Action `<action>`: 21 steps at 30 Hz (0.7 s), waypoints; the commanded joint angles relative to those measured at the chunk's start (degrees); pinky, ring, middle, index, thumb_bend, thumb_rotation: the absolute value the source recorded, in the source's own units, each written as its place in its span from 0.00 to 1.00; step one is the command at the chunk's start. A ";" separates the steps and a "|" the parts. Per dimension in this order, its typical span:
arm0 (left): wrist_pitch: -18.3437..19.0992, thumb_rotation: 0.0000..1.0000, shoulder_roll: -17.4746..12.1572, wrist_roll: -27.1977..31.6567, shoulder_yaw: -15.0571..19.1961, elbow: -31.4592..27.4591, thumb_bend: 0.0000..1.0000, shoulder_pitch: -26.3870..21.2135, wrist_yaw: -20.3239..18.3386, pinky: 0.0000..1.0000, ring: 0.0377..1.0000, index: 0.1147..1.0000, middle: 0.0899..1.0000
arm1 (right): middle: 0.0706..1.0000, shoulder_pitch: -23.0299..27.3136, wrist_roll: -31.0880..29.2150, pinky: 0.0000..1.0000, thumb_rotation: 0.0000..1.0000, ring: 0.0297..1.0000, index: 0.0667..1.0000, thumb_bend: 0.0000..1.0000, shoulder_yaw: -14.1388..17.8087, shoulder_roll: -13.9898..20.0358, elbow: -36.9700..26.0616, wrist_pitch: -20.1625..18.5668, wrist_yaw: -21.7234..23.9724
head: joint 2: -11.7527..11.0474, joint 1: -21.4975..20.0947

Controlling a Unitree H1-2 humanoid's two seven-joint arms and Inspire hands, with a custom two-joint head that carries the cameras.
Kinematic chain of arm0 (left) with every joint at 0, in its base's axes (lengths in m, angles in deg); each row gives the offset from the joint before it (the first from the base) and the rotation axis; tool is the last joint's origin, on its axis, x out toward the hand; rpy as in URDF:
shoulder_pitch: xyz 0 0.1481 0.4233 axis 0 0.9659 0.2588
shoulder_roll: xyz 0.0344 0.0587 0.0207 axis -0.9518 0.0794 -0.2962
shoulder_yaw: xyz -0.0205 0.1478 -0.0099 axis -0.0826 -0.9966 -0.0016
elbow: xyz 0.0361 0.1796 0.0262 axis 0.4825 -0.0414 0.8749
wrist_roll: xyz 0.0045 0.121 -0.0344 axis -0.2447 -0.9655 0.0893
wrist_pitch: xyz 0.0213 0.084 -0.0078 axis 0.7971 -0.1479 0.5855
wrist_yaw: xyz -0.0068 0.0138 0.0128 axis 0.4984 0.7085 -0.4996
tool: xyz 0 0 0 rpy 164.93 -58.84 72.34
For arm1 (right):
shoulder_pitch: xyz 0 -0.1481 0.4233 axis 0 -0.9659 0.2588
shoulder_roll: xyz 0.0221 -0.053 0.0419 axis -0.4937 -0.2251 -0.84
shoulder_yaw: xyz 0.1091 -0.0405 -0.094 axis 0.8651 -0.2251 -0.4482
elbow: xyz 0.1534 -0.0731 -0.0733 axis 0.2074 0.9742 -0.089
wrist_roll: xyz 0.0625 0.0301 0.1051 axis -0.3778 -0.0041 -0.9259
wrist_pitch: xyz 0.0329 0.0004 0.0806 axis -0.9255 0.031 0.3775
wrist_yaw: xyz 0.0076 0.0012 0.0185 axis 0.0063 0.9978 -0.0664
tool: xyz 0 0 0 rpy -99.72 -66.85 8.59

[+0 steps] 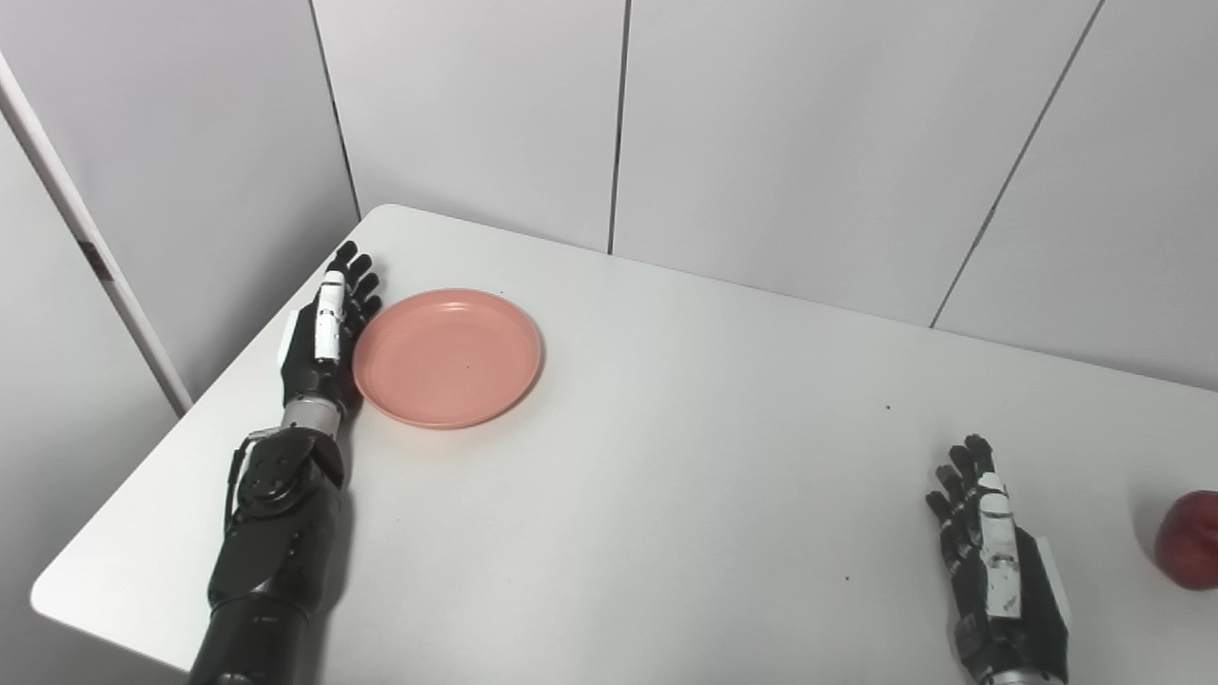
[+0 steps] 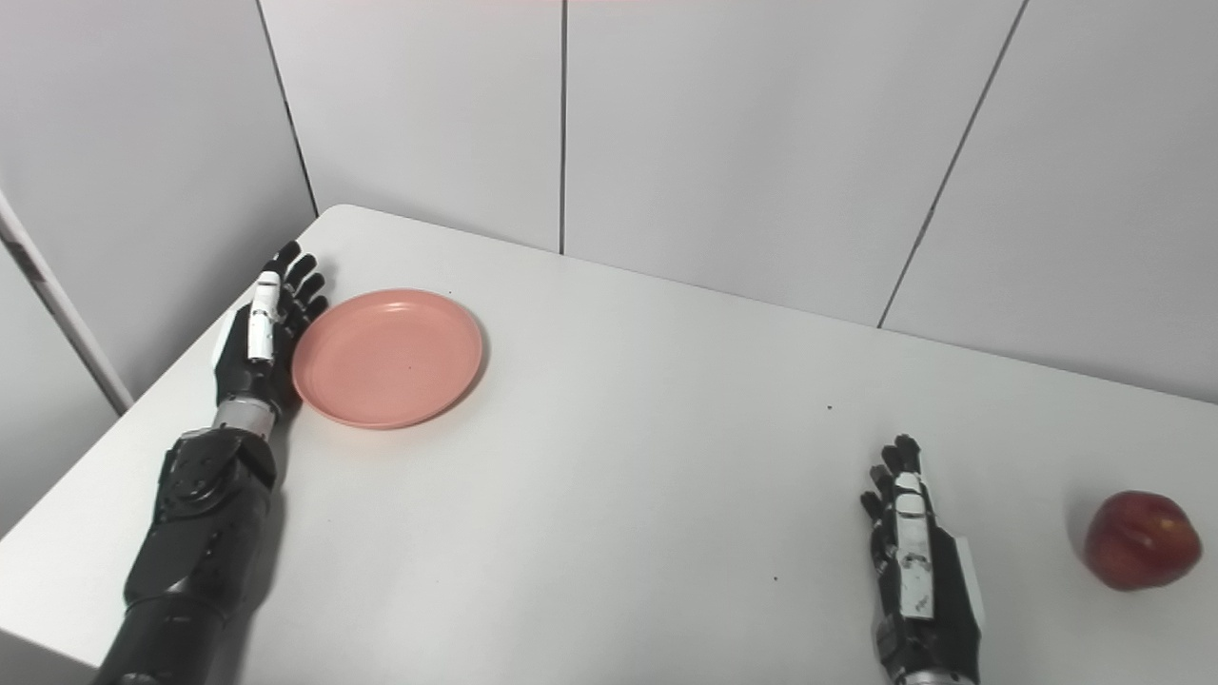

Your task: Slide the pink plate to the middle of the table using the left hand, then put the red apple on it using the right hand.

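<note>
The pink plate [image 1: 446, 357] lay in the left part of the frame, on the white table [image 1: 666, 457], not far from the table's far left corner. It was empty and flat on the surface. The left hand [image 1: 324, 333] stood on its edge just beside the left rim of the plate, the palm turned to the plate. Its fingers [image 1: 354, 276] were straight and close to each other, pointing to the upper part of the frame. It seemed to touch the rim, but I could not tell this for sure. The hand held nothing.

The red apple [image 2: 1142, 539] was at the lower right of the frame, on the table, well apart from the plate. The right hand [image 2: 918, 561] rested near the bottom edge, to the left of the apple and apart from it. Its fingers [image 2: 894, 476] were stretched out, a little spread, and held nothing.
</note>
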 commanded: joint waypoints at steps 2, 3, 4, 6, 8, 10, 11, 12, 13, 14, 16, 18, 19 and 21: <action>2.87 1.00 0.83 -0.69 -1.04 -0.68 0.32 -0.32 0.43 0.95 0.95 0.91 0.94 | 1.00 1.17 -0.24 1.00 1.00 1.00 1.00 0.17 -0.01 0.06 -1.57 1.15 0.30 | -0.01 -0.13; 3.09 1.00 0.95 -0.71 -1.22 -0.92 0.32 -0.36 0.36 0.95 0.95 0.91 0.93 | 1.00 1.15 0.03 1.00 1.00 1.00 1.00 0.17 -0.10 0.07 -1.67 0.99 0.19 | 0.01 -0.24; 3.34 1.00 1.13 -0.66 -1.36 -1.24 0.33 -0.38 0.29 0.96 0.95 0.91 0.93 | 1.00 1.12 0.28 1.00 1.00 1.00 1.00 0.17 -0.17 0.09 -1.76 0.90 0.10 | 0.01 -0.24; 3.86 1.00 1.43 -0.62 -1.65 -2.04 0.33 -0.30 0.14 0.95 0.94 0.91 0.93 | 1.00 1.12 0.57 1.00 1.00 1.00 1.00 0.17 -0.24 0.11 -1.85 0.74 0.02 | 0.02 -0.32; 4.91 1.00 1.87 -0.61 -1.91 -3.23 0.33 -0.25 0.28 0.95 0.94 0.91 0.93 | 1.00 1.11 0.10 1.00 1.00 1.00 1.00 0.17 -0.12 -0.02 -1.86 0.69 0.14 | 0.03 -0.37; 5.96 1.00 2.25 -0.50 -2.16 -4.07 0.33 -0.45 0.25 0.95 0.95 0.91 0.94 | 1.00 1.08 -0.24 1.00 1.00 1.00 1.00 0.16 -0.05 -0.04 -1.73 1.02 0.31 | 0.03 -0.37; 6.38 1.00 2.41 -0.44 -2.25 -4.34 0.33 -0.60 0.19 0.96 0.95 0.92 0.95 | 1.00 1.05 -0.23 1.00 1.00 1.00 1.00 0.16 -0.07 -0.03 -1.78 1.02 0.30 | 0.07 -0.36; 6.65 1.00 2.49 -0.41 -2.29 -4.48 0.33 -0.69 0.14 0.96 0.96 0.92 0.95 | 1.00 1.03 -0.16 1.00 1.00 1.00 1.00 0.16 -0.11 -0.01 -1.83 0.97 0.27 | 0.07 -0.36; 7.10 1.00 2.73 -0.40 -2.47 -4.94 0.33 -0.79 0.08 0.96 0.96 0.92 0.95 | 1.00 1.03 -0.16 1.00 1.00 1.00 1.00 0.16 -0.14 0.00 -1.96 0.93 0.28 | 0.13 -0.41; 7.39 1.00 2.89 -0.41 -2.59 -5.27 0.32 -0.85 0.06 0.96 0.96 0.92 0.95 | 1.00 1.03 -0.20 1.00 1.00 1.00 1.00 0.16 -0.16 0.00 -2.03 0.92 0.31 | 0.13 -0.41; 7.47 1.00 3.36 -0.37 -2.86 -5.73 0.31 -0.99 -0.23 0.96 0.96 0.92 0.95 | 1.00 0.99 -0.25 1.00 1.00 1.00 1.00 0.16 -0.15 -0.03 -2.01 1.02 0.32 | 0.18 -0.49; 6.99 1.00 3.59 -0.57 -3.06 -5.30 0.30 -1.21 -0.56 0.96 0.96 0.91 0.95 | 1.00 0.96 -0.14 1.00 1.00 1.00 1.00 0.16 -0.10 -0.11 -2.02 0.87 0.12 | 0.18 -0.49; 7.03 1.00 3.64 -0.83 -3.32 -5.29 0.30 -1.28 -0.60 0.96 0.96 0.91 0.95 | 1.00 0.91 -0.22 1.00 1.00 1.00 1.00 0.17 -0.10 -0.17 -2.08 0.92 0.14 | 0.35 -0.62; 6.94 1.00 3.60 -1.20 -3.89 -5.11 0.30 -1.43 -0.79 0.97 0.96 0.92 0.95 | 1.00 0.88 0.12 1.00 1.00 1.00 1.00 0.17 -0.17 -0.26 -2.27 0.80 -0.09 | 0.39 -0.70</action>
